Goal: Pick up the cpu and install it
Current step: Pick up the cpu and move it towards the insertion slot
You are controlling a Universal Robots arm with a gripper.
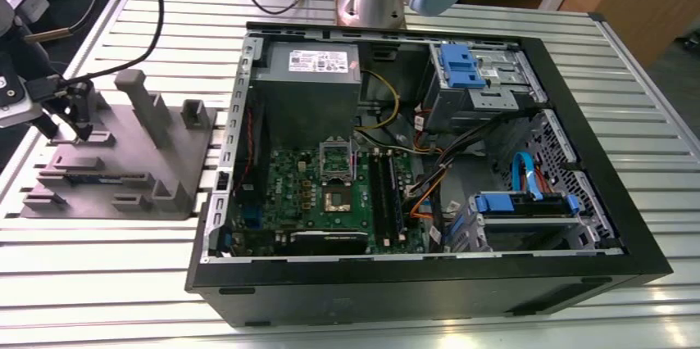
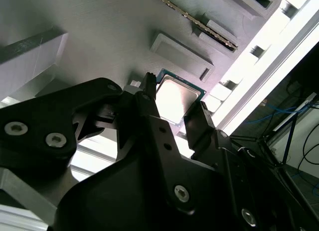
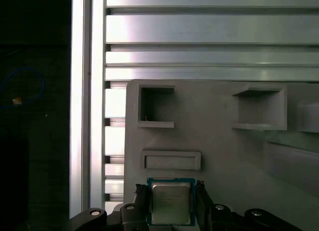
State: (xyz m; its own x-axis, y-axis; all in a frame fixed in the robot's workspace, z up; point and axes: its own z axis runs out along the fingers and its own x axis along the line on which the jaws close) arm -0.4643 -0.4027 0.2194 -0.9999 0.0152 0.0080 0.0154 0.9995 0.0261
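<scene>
Where the grey parts fixture (image 1: 164,160) stands on the slatted aluminium tabletop (image 1: 98,283), at the exterior view's left of the open computer case (image 1: 415,292), the cpu (image 3: 170,203) is held in the gripper. Hand (image 3: 170,187): directly over it, fingers (image 3: 141,192) parted, one against each opposite edge, clamping it. Chip square, no long axis. Room: raised fixture blocks near.
</scene>
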